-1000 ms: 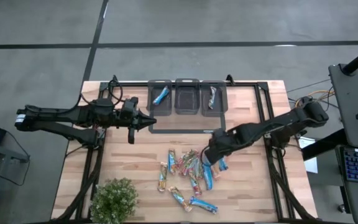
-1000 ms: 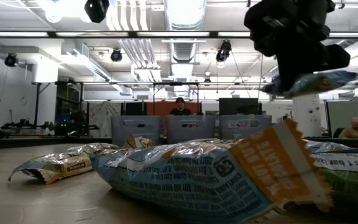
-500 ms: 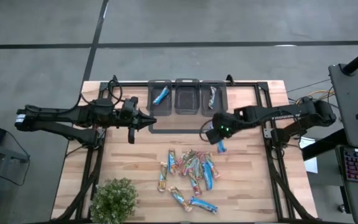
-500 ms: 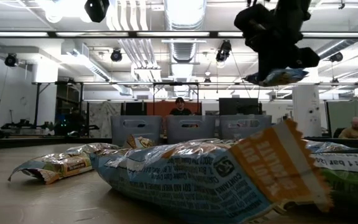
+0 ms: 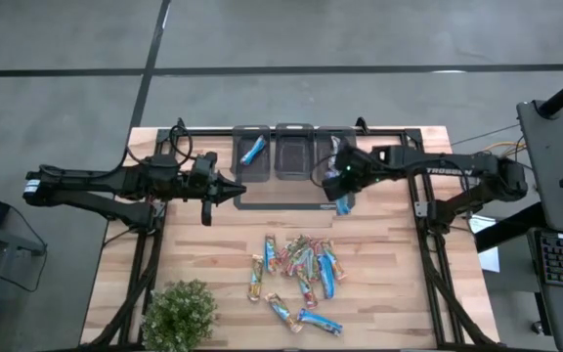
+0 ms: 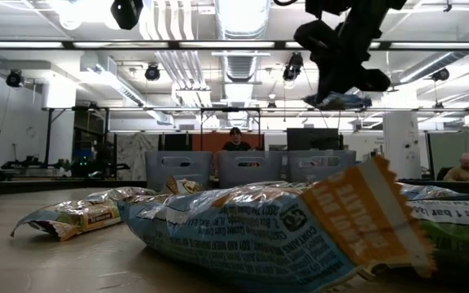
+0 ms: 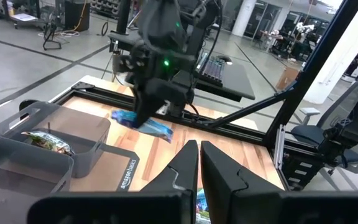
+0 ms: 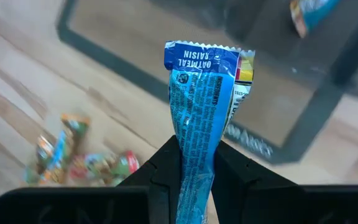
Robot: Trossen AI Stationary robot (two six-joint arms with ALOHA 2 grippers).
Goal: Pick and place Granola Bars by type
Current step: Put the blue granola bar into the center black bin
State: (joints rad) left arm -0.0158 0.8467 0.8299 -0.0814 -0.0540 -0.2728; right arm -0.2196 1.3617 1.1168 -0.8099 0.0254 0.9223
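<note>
My right gripper [image 5: 341, 189] hangs above the table just in front of three grey bins [image 5: 292, 154] and is shut on a blue granola bar [image 5: 346, 203]. The left bin holds a blue bar [image 5: 253, 150], the right bin a multicoloured one [image 5: 333, 152]. A pile of granola bars [image 5: 299, 266], blue and multicoloured, lies flat on the wood nearer the front. My left gripper [image 5: 238, 189] waits shut, held level, left of the bins. My right gripper pinches the middle of the blue bar [image 8: 194, 149] between its two fingers [image 8: 163, 168], coming from above at a steep slant. One crimped end of the wrapper sticks out beyond the fingertips. The bar [image 6: 337, 100] is lifted clear of the table.
A flat clear tray with a dark rim [image 5: 281, 200] lies in front of the bins. A leafy green plant [image 5: 178, 313] stands at the front left. A black frame [image 5: 418, 176] runs along the table's sides. Bare wood lies between the pile and the tray.
My right gripper has gone up and toward the table's far edge, from over the pile's right side to just before the bins, tipping a little as it went. The blue bar has travelled with it, clear of the table. The pile has stayed where it was.
</note>
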